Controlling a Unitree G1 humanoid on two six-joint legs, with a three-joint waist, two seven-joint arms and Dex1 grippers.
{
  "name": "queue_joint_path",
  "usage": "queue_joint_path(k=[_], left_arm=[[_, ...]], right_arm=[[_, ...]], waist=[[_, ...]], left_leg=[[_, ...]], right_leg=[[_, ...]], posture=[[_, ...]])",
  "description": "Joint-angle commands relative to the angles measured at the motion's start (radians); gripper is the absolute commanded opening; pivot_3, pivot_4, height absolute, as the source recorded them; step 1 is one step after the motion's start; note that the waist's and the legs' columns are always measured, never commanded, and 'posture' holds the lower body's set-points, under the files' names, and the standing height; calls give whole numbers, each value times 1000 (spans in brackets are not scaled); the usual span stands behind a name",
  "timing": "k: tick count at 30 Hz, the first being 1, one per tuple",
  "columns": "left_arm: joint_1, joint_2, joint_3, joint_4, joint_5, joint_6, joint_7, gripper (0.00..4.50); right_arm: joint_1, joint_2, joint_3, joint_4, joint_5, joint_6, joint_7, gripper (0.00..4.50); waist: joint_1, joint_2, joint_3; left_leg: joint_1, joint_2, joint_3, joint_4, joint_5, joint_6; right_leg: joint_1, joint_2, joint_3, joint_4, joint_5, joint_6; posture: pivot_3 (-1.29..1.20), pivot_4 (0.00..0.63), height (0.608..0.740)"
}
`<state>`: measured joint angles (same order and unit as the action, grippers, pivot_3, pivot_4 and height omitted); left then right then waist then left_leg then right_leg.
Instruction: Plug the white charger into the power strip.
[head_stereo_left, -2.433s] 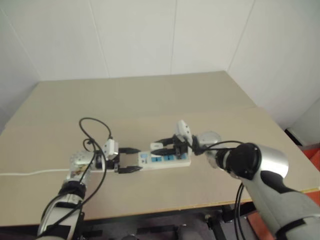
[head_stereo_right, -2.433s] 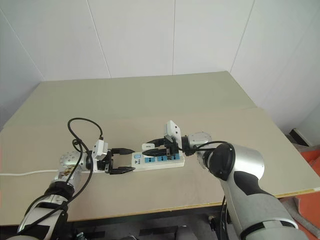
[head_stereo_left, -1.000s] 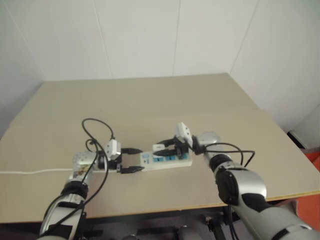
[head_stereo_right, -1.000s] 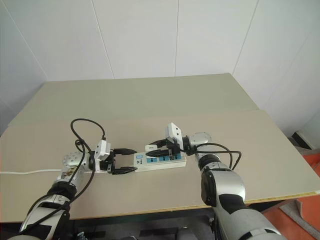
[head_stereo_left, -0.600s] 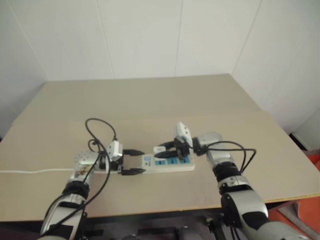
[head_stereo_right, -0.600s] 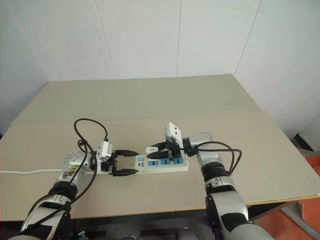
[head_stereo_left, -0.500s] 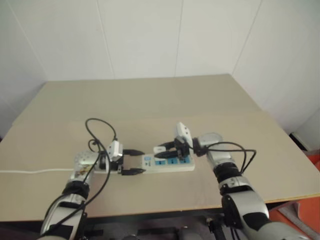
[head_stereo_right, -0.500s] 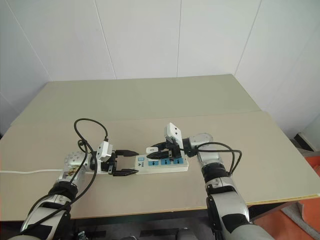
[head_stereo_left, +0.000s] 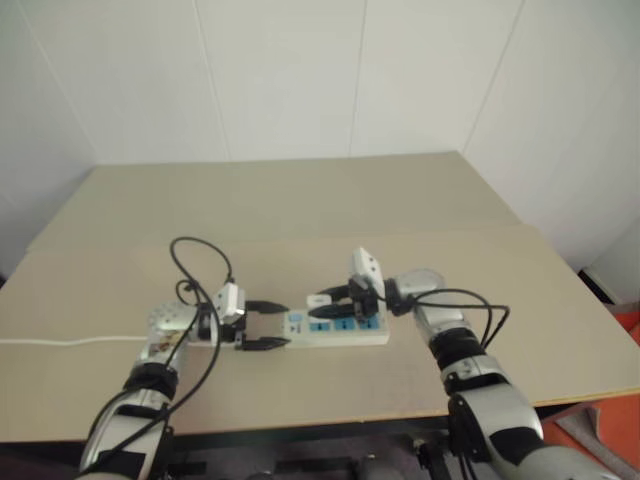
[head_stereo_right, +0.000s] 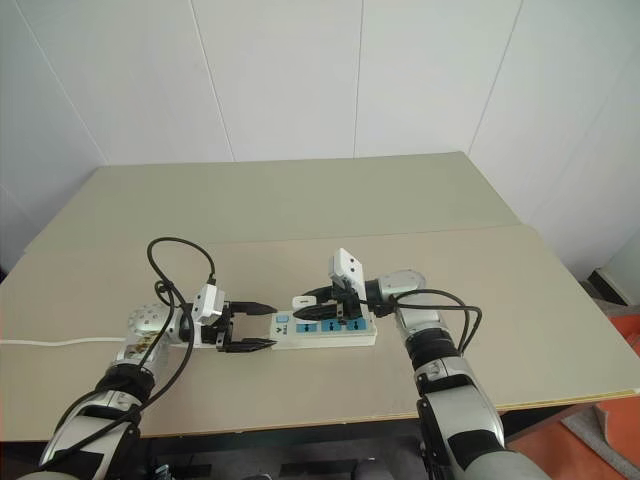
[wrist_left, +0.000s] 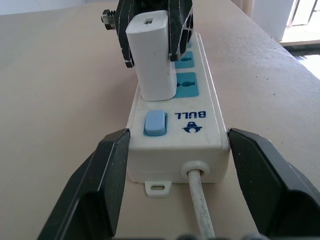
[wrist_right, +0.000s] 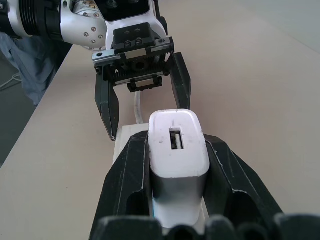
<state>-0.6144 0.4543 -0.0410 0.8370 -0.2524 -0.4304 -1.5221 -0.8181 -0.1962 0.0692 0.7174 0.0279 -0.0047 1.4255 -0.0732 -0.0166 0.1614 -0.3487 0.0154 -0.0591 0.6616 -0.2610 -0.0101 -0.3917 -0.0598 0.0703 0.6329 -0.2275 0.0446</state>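
Left wrist view has the white charger (wrist_left: 151, 55) standing upright on the power strip (wrist_left: 176, 117), at the socket next to the switch, clamped between the right gripper (wrist_right: 176, 165) fingers. Compared with a second ago, the right forearm has swung lower in the frame while the charger stays put just left of centre. Left gripper (wrist_left: 175, 165) fingers stand apart, flanking the strip's cord end on the tabletop (head_stereo_left: 300, 210). Seating looks close; full insertion can't be confirmed.

White power strip (wrist_left: 172, 131) — blue sockets (wrist_left: 187, 83)
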Motion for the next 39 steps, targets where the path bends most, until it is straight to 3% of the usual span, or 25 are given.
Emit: queue_joint_path(k=[1,3,4,12,20,21,24,30,34,39], left_arm=[[16,17,-2,6,26,6,22,3182],[17,17,-2,6,27,6,22,3182],[17,16,-2,6,27,5,22,3182],[10,11,-2,14,30,0,27,3182],[-9,12,-4,24,17,57,-8,3182],[-11,7,6,22,3,60,-13,3648],[-14,-5,43,-5,-49,84,-31,4433],[-5,11,154,-190,-190,219,19,4474],[37,117,202,-387,-282,405,-10,4474],[144,301,192,-438,-215,330,-85,4474]], right_arm=[[63,9,74,41,-17,-35,-1,1111],[69,9,69,31,1,-70,4,1111],[71,7,67,23,12,-84,15,1882],[71,-9,76,6,49,-135,25,4485],[60,-23,71,3,69,-145,-4,4485],[59,-25,67,1,73,-148,-10,4500],[60,-33,63,-11,90,-144,-10,4500],[68,-70,22,-97,152,-133,-34,4500],[88,-183,-25,-213,222,-93,16,4500],[129,-394,-65,-309,252,-79,90,4500]], waist=[[-1,0,0],[-1,0,0],[0,0,0],[0,0,0],[1,0,0],[0,0,0],[1,0,0],[4,-2,4],[5,-1,6],[5,-1,8]], left_leg=[[0,0,0,0,0,0],[1,0,0,0,0,0],[1,0,0,0,0,0],[0,0,0,0,0,0],[0,0,0,0,0,0],[0,0,0,0,0,0],[-2,0,0,0,0,0],[-15,0,0,0,0,0],[-32,0,0,6,1,-1],[-32,0,0,6,1,0]], right_leg=[[0,0,0,0,0,0],[0,0,0,0,0,0],[0,0,0,0,0,0],[0,0,0,0,0,0],[0,0,0,0,0,0],[0,0,0,0,0,0],[-2,0,0,0,-1,1],[-16,0,0,1,1,-1],[-34,-1,1,10,1,-1],[-33,-1,1,7,1,-1]], posture=[[0,150,740],[0,150,740],[0,150,740],[0,150,740],[0,150,740],[0,150,740],[0,150,740],[0,150,740],[0,150,740],[0,150,740]])
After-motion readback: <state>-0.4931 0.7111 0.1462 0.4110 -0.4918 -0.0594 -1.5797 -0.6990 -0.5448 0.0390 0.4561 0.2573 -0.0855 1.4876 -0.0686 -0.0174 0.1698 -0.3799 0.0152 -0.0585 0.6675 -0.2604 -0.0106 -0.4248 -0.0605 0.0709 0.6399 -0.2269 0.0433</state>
